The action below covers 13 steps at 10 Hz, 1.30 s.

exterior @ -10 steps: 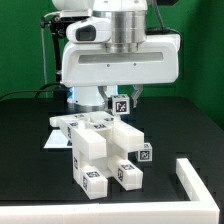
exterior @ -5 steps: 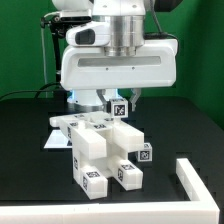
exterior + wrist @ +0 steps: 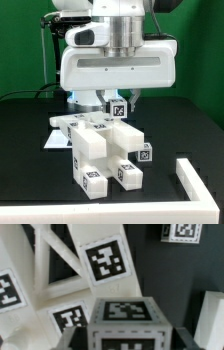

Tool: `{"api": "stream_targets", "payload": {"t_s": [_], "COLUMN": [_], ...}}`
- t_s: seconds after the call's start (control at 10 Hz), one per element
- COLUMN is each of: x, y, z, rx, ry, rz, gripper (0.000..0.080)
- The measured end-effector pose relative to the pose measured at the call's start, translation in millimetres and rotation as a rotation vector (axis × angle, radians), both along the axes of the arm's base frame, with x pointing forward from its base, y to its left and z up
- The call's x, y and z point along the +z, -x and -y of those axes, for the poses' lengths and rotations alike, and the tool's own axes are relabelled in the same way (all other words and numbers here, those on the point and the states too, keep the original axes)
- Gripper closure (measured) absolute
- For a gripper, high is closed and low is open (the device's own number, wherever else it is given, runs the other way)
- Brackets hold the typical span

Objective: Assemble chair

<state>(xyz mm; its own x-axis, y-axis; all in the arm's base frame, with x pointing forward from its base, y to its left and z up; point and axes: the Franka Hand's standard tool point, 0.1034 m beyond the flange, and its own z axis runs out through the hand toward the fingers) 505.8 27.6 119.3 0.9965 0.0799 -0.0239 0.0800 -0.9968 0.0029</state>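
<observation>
Matte white chunky-bar plastic chair (image 3: 103, 150), tagged, lies on black worktop (image 3: 30, 150) near low white L-shaped wall (image 3: 200, 178) (exterior view's left of it), long axis cam-ward. End effector (image 3: 119, 106) pinches a separate small tagged white block.

Black table (image 3: 30, 170) occupies the lower half of the frame; low white L-shaped wall (image 3: 196, 181) lies on it at lower right; green backdrop (image 3: 200, 50) spans the upper frame; black cables (image 3: 44, 50) hang at upper left.
</observation>
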Motion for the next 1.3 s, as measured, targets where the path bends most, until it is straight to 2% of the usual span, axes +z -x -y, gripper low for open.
{"api": "stream_targets", "payload": {"t_s": [0.7, 1.0, 1.3], "x": [-0.9, -12.8, -12.8], "y": [0.9, -3.4, -4.0], "z": [0.1, 0.9, 0.8], "rx": [0.0, 0.007, 0.007], "ry": [0.0, 0.016, 0.017], "rz": [-0.002, 0.047, 0.05], "gripper": [0.0518, 0.0525, 0.0525]}}
